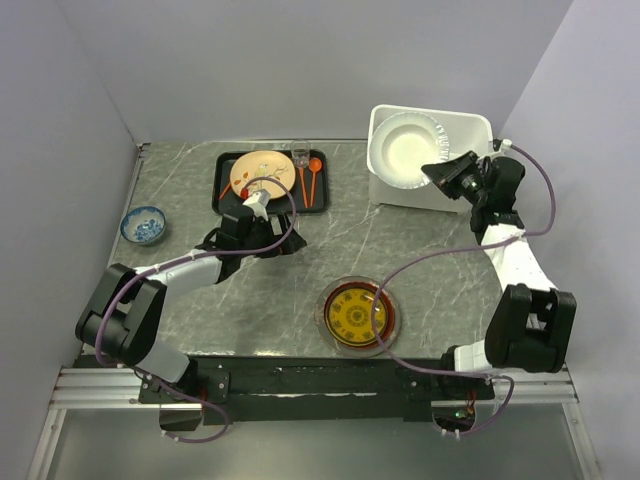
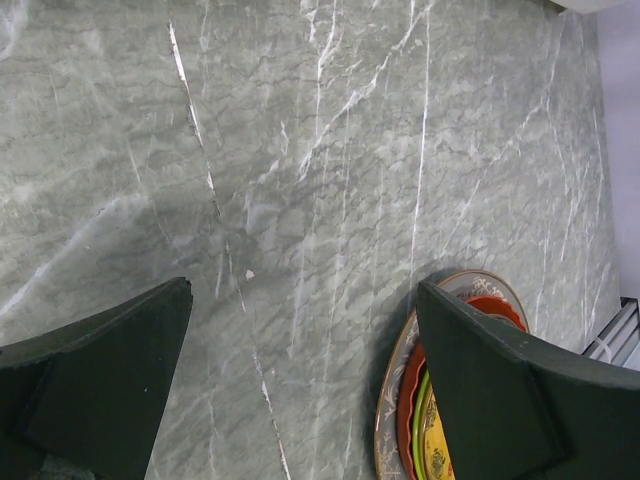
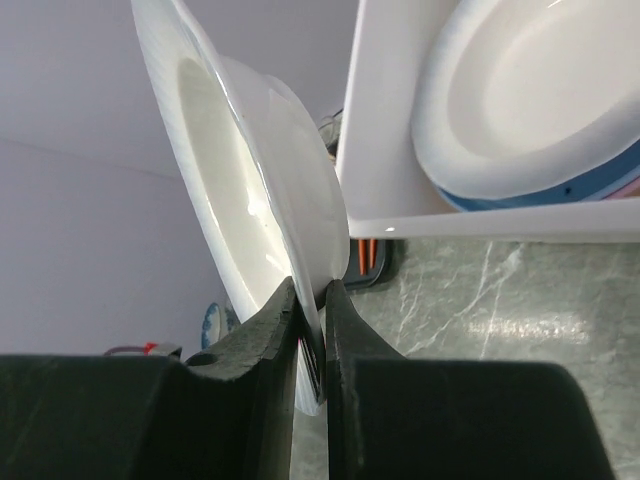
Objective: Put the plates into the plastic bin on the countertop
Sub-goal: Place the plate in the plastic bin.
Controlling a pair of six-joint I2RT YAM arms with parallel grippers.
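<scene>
The right tool [image 1: 443, 172] is gripping a white plate [image 1: 403, 148] by its rim over the plastic bin [image 1: 478, 124]. The left tool [image 1: 257, 203] is hovering beside the black tray [image 1: 222, 190], which is carrying a cream floral plate [image 1: 262, 172].

The countertop [image 1: 430, 250] is smooth, grey-green and marble-look, with thin white veins and a soft sheen. At far right, the white plate [image 3: 230, 190] is glossy and ceramic-like, with a finely ribbed rim. The plastic bin [image 3: 385, 120] beside it is smooth white plastic, slightly shiny. The right gripper [image 3: 311, 300] has matt black plastic fingers [image 3: 250, 345]. The near stack of plates [image 1: 357, 314] looks glazed and shiny.
</scene>
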